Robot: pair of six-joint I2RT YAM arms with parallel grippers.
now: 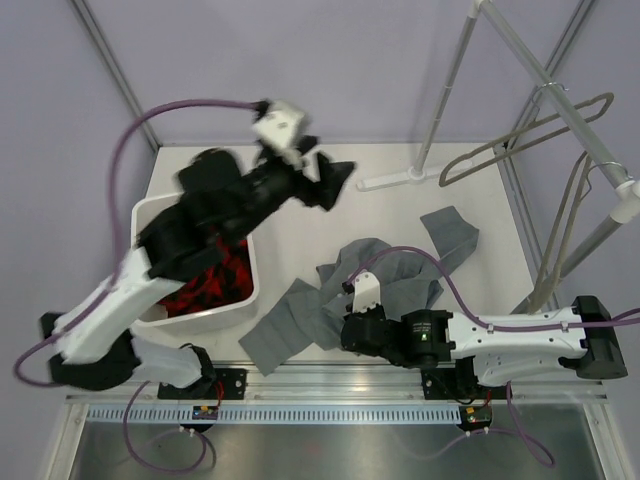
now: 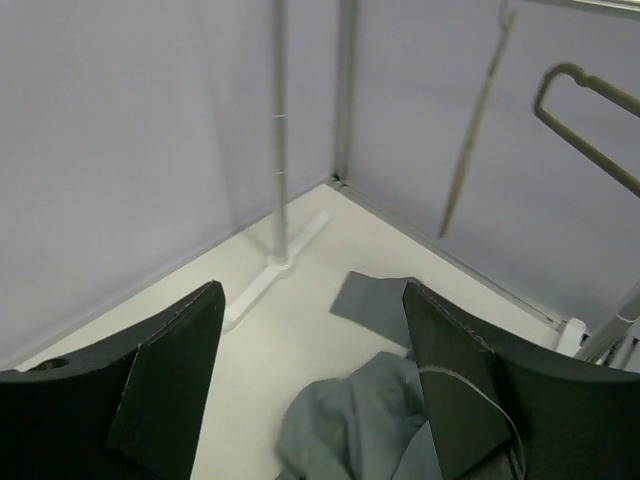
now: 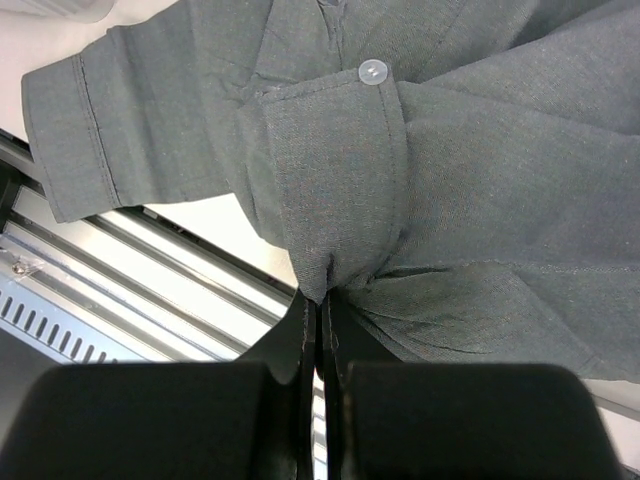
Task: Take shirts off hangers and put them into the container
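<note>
Squarely in the right hand (image 3: 318,305), a fold of grey shirt (image 3: 450,150).

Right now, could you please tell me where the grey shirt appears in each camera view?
Top external: grey shirt centre-right, ahead of the right arm.
Left wrist: shirt bottom centre, seen through the open left gripper.
Right wrist: shirt fills the frame, fold pinched by the right gripper.
Shared landmark: white rack foot, top and left wrist only.

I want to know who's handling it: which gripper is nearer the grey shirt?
Right. The right gripper is shut on a fold of the grey shirt at its near edge. The left gripper hangs open above the table, apart from the shirt, toward the far side.
</note>
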